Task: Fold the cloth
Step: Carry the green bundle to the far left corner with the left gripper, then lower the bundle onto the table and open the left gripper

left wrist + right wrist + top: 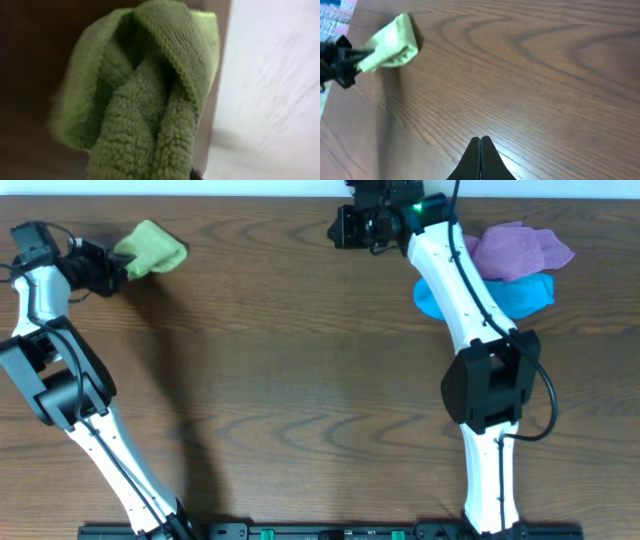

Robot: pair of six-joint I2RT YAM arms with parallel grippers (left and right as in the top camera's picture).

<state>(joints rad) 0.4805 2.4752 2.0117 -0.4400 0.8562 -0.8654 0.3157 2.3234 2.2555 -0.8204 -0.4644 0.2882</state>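
Nearest the robot's base, the desk (300,380) carries no cloth, and both arms reach across it toward the far edge. The right arm (450,270) stretches to far centre. The right wrist view shows the right jaws pressed together with nothing between them, above the wood and touching no cloth. They are probably parked clear of the work.

The left arm (60,380) bends to the far left corner. The left jaws are clamped on one edge of the green terry cloth (152,248), which is bunched up there. It fills the left wrist view, so the jaws themselves are hidden in that view. An edge grip suits pulling it out flat before folding. I can't tell if it clears the desk. It is crumpled and not yet folded, so the task looks early.

At far right, a purple cloth (520,248) lies partly over a blue cloth (525,295), apart from both jaws.
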